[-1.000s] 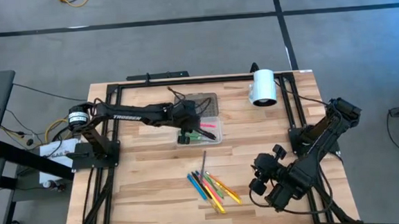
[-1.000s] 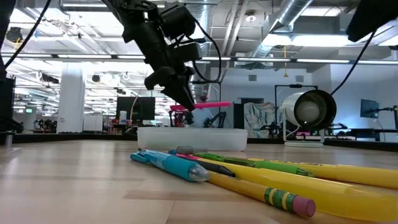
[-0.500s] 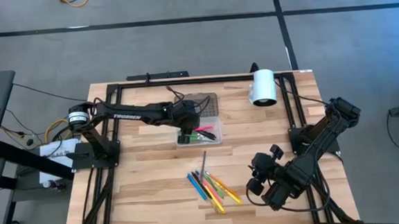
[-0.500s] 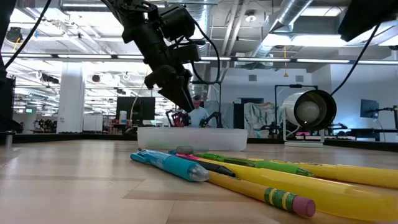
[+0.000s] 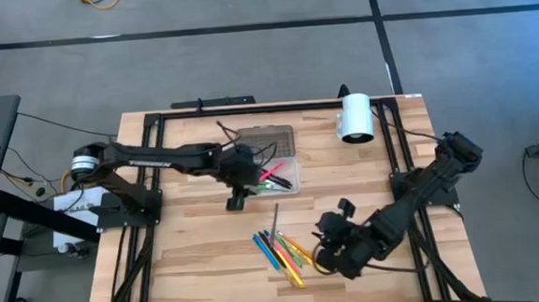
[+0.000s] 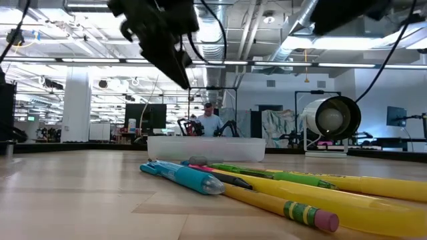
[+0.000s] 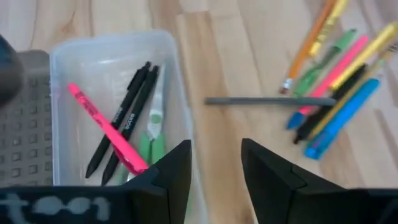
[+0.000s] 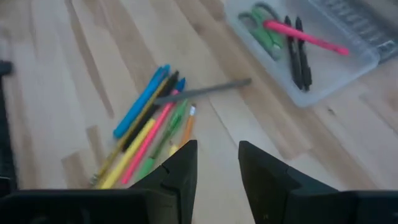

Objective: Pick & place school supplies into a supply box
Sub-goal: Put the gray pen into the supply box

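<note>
— Supplies first: where do they lie?

— A pink pen (image 7: 102, 130), two black markers (image 7: 124, 118) and the green-handled scissors (image 7: 151, 140) lie inside the clear supply box (image 5: 269, 178), which sits just above the middle of the wooden surface (image 5: 191, 240) in the high view. Its dotted grey lid (image 5: 266, 139) lies flat at the box's 12 o'clock, touching it.

— And the rest of them?

— A loose heap of pens and pencils (image 5: 287, 251) lies on the surface at the box's 6 o'clock, well apart from it: blue, yellow, pink, green, orange and black. A thin grey pencil (image 8: 202, 91) lies across the top of the heap, one end pointing toward the box. In the low view the blue pen (image 6: 183, 178) and a yellow pencil with a pink eraser (image 6: 297, 213) are nearest the camera.

— Where is the left gripper?

— The left gripper (image 5: 236, 200) hangs above the surface just off the box's lower left corner, at about 7 o'clock from it. Its jaws stand spread with nothing between them; the left wrist view shows bare wood in the gap.

— And the right one?

— The right gripper (image 5: 325, 257) hovers at 3 o'clock of the heap, near it without touching. Its jaws are parted too, and carry nothing.

— Anything else up there?

— A white cylinder (image 5: 354, 118) lies near the surface's far right corner, at the box's 2 o'clock.
</note>
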You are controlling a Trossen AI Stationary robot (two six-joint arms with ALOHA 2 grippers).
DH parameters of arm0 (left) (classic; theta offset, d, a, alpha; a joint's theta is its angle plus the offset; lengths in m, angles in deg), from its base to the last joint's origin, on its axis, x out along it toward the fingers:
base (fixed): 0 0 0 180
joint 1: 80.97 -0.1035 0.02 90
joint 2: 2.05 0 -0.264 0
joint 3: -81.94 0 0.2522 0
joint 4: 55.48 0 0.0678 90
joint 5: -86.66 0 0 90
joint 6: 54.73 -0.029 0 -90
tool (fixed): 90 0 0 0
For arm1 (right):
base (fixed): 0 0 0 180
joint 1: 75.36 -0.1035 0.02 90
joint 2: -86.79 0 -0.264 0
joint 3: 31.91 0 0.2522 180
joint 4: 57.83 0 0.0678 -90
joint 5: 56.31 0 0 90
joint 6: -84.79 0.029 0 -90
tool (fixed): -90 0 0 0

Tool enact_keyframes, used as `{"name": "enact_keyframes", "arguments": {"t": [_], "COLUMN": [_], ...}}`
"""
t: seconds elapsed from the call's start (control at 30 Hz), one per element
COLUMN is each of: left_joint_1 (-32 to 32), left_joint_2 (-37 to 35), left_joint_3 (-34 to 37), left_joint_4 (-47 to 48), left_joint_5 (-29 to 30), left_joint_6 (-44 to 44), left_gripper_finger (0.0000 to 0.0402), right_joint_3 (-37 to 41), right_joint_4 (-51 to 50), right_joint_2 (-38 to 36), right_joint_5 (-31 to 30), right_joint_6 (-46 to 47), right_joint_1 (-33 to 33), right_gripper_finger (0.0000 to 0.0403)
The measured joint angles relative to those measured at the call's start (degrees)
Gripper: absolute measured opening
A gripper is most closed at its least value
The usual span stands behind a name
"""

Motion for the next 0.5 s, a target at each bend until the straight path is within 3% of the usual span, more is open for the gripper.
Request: {"name": "enact_keyframes", "arguments": {"t": [0.23,0.5], "left_joint_1": [4.9,8.5], "left_joint_2": [-5.8,-13.1], "left_joint_3": [0.0,4.5], "left_joint_4": [6.5,5.9], "left_joint_5": [4.6,8.5], "left_joint_6": [2.5,9.0], "left_gripper_finger": [0.0127,0.0127], "right_joint_3": [0.1,0.1], "right_joint_4": [9.8,17.9], "right_joint_2": [8.1,12.1], "right_joint_5": [11.6,13.9], "right_joint_6": [-5.5,-6.5], "right_joint_1": [3.1,6.0], "right_gripper_finger": [0.0111,0.0111]}}
